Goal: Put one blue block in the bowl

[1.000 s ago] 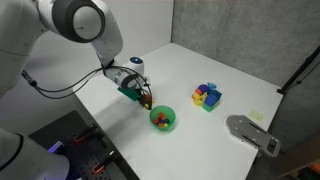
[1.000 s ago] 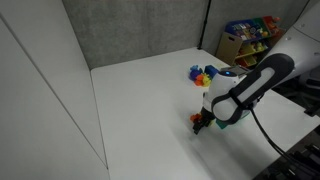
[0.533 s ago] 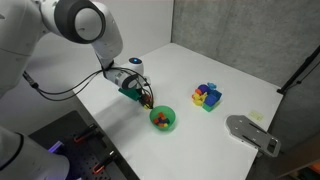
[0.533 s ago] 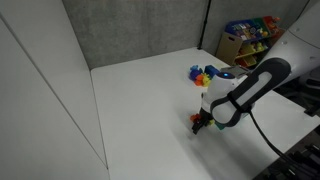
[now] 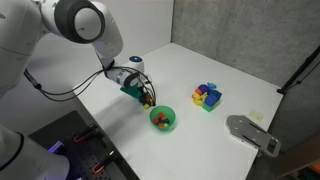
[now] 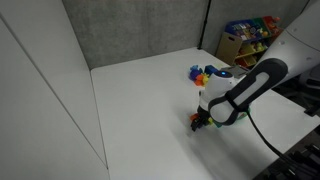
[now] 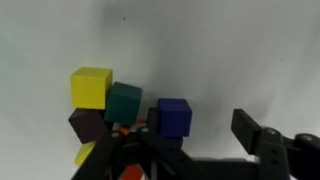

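Note:
The bright-green bowl (image 5: 172, 125) stands near the table's front edge and holds a few small red and orange blocks. My gripper (image 5: 147, 99) hovers just beside the bowl, low over the table; it also shows in an exterior view (image 6: 198, 122). In the wrist view the jaws (image 7: 205, 128) are open with a blue block between them. The blue block (image 7: 174, 116) shows by the left finger, in a pile with a yellow block (image 7: 91, 87), a teal block (image 7: 124, 101) and a purple block (image 7: 86, 124). That pile (image 5: 207, 96) sits beside the bowl.
A grey flat device (image 5: 250, 133) lies near the table's corner. A shelf of colourful items (image 6: 250, 35) stands beyond the table. A grey wall backs the white table (image 5: 240, 80). A white panel (image 6: 40, 100) borders one side.
The arm has shifted very slightly; the blocks and the bowl have not moved.

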{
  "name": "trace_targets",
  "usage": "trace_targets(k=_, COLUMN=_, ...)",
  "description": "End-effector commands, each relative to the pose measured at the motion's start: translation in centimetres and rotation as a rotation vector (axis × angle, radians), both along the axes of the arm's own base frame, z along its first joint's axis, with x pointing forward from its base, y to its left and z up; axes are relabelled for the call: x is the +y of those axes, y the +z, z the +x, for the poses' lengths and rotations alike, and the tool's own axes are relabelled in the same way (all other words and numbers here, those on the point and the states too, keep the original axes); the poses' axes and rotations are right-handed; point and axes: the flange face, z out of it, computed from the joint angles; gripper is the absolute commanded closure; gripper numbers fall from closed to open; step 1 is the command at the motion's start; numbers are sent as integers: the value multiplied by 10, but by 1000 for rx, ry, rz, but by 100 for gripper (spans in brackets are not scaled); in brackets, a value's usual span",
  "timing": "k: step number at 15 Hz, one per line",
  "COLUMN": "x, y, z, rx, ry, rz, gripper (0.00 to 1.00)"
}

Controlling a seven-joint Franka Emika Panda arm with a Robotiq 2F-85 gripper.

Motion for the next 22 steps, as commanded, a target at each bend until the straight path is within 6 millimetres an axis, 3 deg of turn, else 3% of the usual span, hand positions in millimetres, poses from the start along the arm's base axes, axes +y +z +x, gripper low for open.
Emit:
trace_targets(k=1, x=-2, y=3, z=4, rx=8, ry=6, rz=-16, gripper=53)
trace_targets(k=6, x=-5, y=12, z=1, rx=24, ry=0, rz=-36, gripper=91)
trace_targets(k=10, x=-10, y=40, z=9, rx=21, ry=-7, rz=-51, gripper=90)
trace_targets(k=14, x=-30, y=74, z=18, rx=36, ry=-25, rz=-96, gripper=90)
trace_targets(k=19, x=-74, y=110, z=21, rx=38, ry=-57, rz=-168, gripper=90)
trace_targets(k=22, x=-112, y=124, z=14, rx=40, ry=-103, rz=-201, gripper=90)
